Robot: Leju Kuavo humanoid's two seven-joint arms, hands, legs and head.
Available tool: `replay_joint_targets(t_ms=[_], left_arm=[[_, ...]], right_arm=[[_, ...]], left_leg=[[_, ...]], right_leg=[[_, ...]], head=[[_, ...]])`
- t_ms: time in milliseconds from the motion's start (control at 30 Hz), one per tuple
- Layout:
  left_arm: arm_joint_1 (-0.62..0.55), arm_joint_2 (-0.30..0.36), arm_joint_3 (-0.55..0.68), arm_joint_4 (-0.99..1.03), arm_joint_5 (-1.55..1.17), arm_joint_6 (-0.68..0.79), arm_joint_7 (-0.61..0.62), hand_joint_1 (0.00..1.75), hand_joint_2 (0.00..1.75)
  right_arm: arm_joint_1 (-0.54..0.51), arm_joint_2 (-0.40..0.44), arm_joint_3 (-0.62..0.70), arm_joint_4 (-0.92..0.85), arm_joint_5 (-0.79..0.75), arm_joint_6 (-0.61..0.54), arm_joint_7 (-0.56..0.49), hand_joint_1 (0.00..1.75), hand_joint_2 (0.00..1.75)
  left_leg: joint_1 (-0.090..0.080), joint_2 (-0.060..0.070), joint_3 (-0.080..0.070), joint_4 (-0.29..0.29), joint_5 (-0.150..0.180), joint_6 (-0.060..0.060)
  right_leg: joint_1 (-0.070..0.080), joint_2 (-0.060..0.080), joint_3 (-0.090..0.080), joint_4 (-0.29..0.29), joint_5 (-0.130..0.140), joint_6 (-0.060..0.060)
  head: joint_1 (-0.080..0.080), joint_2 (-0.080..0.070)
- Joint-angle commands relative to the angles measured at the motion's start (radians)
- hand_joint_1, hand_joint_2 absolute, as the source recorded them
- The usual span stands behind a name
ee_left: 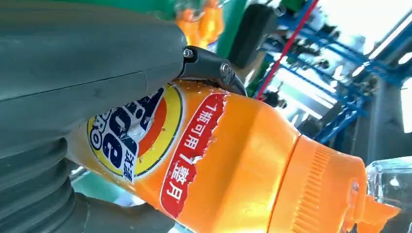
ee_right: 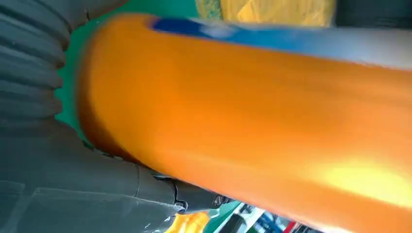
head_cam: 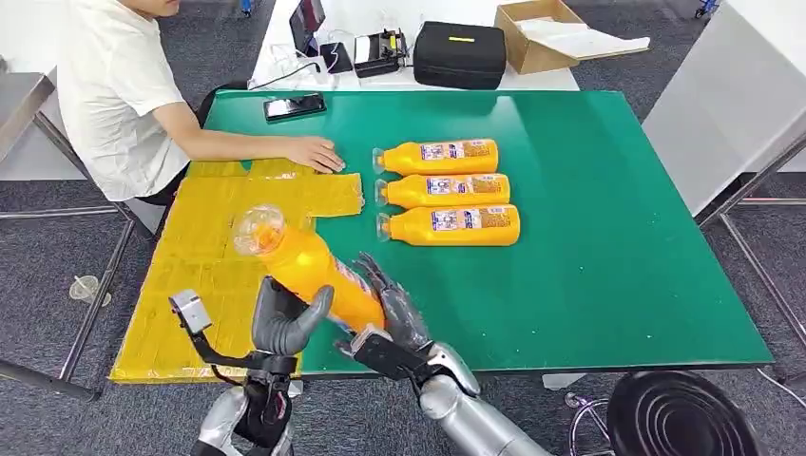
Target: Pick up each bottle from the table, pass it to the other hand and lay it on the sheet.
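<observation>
An orange bottle (head_cam: 309, 269) with a clear cap is in the air above the table's front edge, cap tilted up and to the left. My left hand (head_cam: 285, 321) grips its body, the thumb lying across the label. The left wrist view shows that bottle (ee_left: 228, 155) sharp under the grey thumb of the left hand (ee_left: 87, 63). My right hand (head_cam: 394, 313) is at the bottle's lower end with its fingers spread alongside it. The bottle (ee_right: 252, 121) is blurred in the right wrist view, next to the right hand (ee_right: 63, 189). The yellow sheet (head_cam: 204, 237) lies on the table's left part.
Three more orange bottles (head_cam: 447, 191) lie in a row on the green table (head_cam: 589, 237). A person sits at the far left, one hand (head_cam: 318, 154) resting on the sheet's far edge. A phone (head_cam: 295, 106), a black case (head_cam: 461, 54) and a cardboard box (head_cam: 537, 33) are behind. A black stool (head_cam: 680, 413) stands at front right.
</observation>
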Motion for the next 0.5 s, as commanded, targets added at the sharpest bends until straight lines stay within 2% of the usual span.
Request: replay_joint_targets(t_ms=[33,133,333,367,433,500], left_arm=[[0.003,0.020,0.028,-0.060,-0.112,0.086,-0.044,1.75,1.75],[0.008,0.044,0.032,-0.053,-0.308,0.225,-0.112,1.75,1.75],[0.028,0.059,0.073,-0.073,-0.417,0.303,-0.136,1.75,1.75],[0.029,0.061,0.080,-0.072,-0.460,0.337,-0.145,1.75,1.75],[0.021,0.077,0.074,-0.051,-0.712,0.532,-0.173,1.75,1.75],[0.016,0.077,0.092,-0.026,-0.792,0.598,-0.163,1.75,1.75]], right_arm=[[0.020,-0.013,-0.088,0.133,0.012,-0.147,-0.011,0.00,1.75],[0.062,-0.033,-0.165,0.108,0.000,-0.194,-0.018,0.00,1.75],[0.114,-0.045,-0.269,0.043,0.027,-0.270,-0.025,0.00,1.75],[0.125,-0.045,-0.290,0.027,0.030,-0.277,-0.031,0.00,1.75],[0.153,-0.038,-0.344,-0.020,0.033,-0.304,-0.051,0.00,1.75],[0.167,-0.038,-0.374,-0.053,0.039,-0.314,-0.048,0.00,1.75]], left_leg=[[0.001,0.001,0.006,0.000,-0.003,0.000],[0.001,-0.001,0.005,-0.001,-0.001,0.000],[0.001,0.001,0.009,0.000,-0.005,0.000],[0.000,0.000,0.003,-0.001,-0.001,0.000],[0.000,0.000,0.004,0.000,-0.002,0.000],[0.000,0.000,0.004,0.000,-0.002,0.000]], right_leg=[[0.002,-0.001,0.007,-0.001,-0.002,-0.004],[0.001,-0.003,0.006,-0.002,-0.002,-0.003],[0.002,-0.001,0.010,-0.001,-0.004,-0.006],[0.001,-0.001,0.004,-0.001,-0.001,-0.003],[0.001,-0.001,0.004,0.000,-0.002,-0.003],[0.001,-0.002,0.005,-0.001,-0.002,-0.004]], head=[[0.000,0.000],[0.000,0.000],[0.000,0.000],[0.000,0.000],[0.000,0.000],[0.000,0.000]])
